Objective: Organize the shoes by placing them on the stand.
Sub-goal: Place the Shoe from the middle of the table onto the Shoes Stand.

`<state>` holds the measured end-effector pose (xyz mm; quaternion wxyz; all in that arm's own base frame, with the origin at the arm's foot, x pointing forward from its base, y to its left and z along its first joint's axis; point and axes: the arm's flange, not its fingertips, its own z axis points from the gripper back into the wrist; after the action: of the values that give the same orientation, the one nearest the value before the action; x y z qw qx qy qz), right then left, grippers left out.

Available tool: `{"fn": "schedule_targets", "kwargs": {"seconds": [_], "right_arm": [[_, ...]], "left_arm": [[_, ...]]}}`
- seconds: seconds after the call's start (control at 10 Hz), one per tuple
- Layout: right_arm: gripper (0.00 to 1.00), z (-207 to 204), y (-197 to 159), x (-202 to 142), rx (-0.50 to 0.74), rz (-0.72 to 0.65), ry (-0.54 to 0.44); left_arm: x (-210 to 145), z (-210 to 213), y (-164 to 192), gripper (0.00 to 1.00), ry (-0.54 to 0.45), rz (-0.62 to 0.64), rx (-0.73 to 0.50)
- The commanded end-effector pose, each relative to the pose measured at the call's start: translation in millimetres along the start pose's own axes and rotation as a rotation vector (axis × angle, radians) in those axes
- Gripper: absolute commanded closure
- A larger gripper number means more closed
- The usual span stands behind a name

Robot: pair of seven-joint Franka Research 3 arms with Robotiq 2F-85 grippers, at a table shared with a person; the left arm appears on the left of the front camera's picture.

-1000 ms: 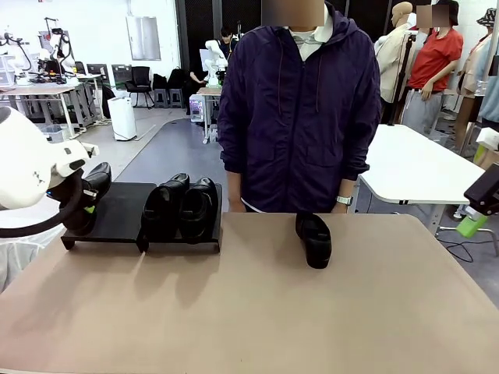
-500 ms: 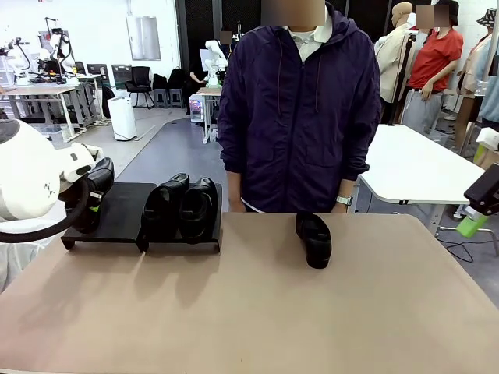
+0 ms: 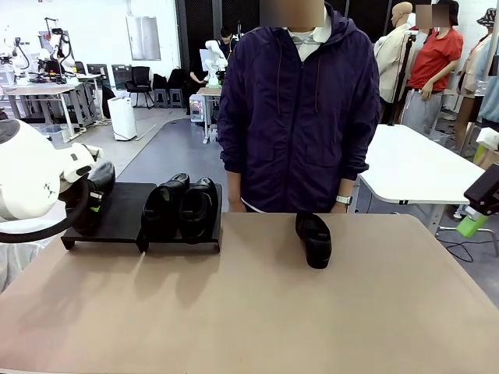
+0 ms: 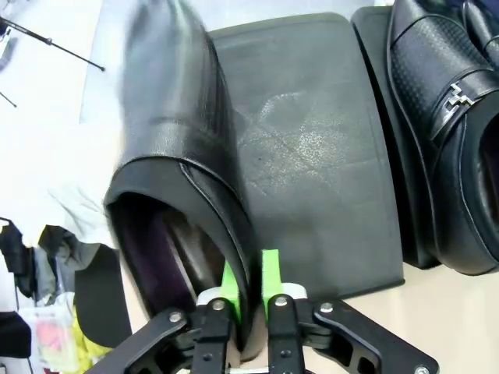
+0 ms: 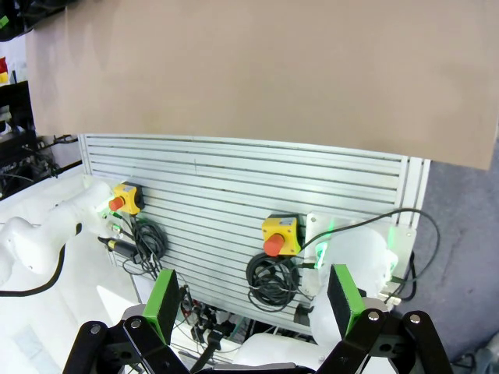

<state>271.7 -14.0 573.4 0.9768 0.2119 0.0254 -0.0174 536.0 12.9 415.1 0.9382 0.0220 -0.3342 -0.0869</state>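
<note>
Right now the left gripper (image 4: 249,269) has its green pads close on either side of the heel rim of the third shoe (image 4: 175,156). Can't tell if they're pinching the leather or sitting slack. That shoe is at the left end of the stand (image 4: 312,156), toe pointing away and tilted. Whether its sole rests flat is unclear.

Step in hand, by my read: setting down shoe three. Next move likely calls for spreading the jaws clear of the rim and lifting straight off so the shoe isn't dragged.

Two shoes (image 3: 181,204) sit side by side on the stand's right half, touching. The last shoe (image 3: 314,239) lies on the table (image 3: 249,327) near the far edge, in front of the person (image 3: 296,101), well apart from the stand. The right gripper (image 5: 253,300) is spread wide, empty, off the table's side.

Shoes: glossy black leather, rounded toes, low heels; one shows a metal buckle and perforated vamp. Stand: matte black, flat, scuffed top. Table: plain tan, smooth.
</note>
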Motion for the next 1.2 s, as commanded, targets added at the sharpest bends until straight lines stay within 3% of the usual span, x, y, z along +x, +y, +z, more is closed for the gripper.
{"fn": "schedule_targets", "kwargs": {"seconds": [0.0, 0.6, 0.7, 0.9, 1.1], "right_arm": [[0.00, 4.2, 0.7, 1.4, 0.018, 0.025, 0.004], [0.00, 4.2, 0.7, 1.4, 0.018, 0.025, 0.004], [0.00, 4.2, 0.7, 1.4, 0.018, 0.025, 0.004], [0.00, 4.2, 0.7, 1.4, 0.018, 0.025, 0.004], [0.00, 4.2, 0.7, 1.4, 0.018, 0.025, 0.004]], "left_arm": [[3.5, 4.7, 2.9, 0.00, -0.022, -0.018, 0.008], [4.4, 17.1, 2.8, 0.00, -0.049, 0.001, 0.013], [7.4, 27.8, 4.2, 0.00, -0.003, 0.051, 0.013], [17.1, 76.3, 10.9, 0.00, 0.134, 0.058, -0.083], [33.3, 146.8, 24.5, 0.00, 0.188, -0.011, -0.131]]}}
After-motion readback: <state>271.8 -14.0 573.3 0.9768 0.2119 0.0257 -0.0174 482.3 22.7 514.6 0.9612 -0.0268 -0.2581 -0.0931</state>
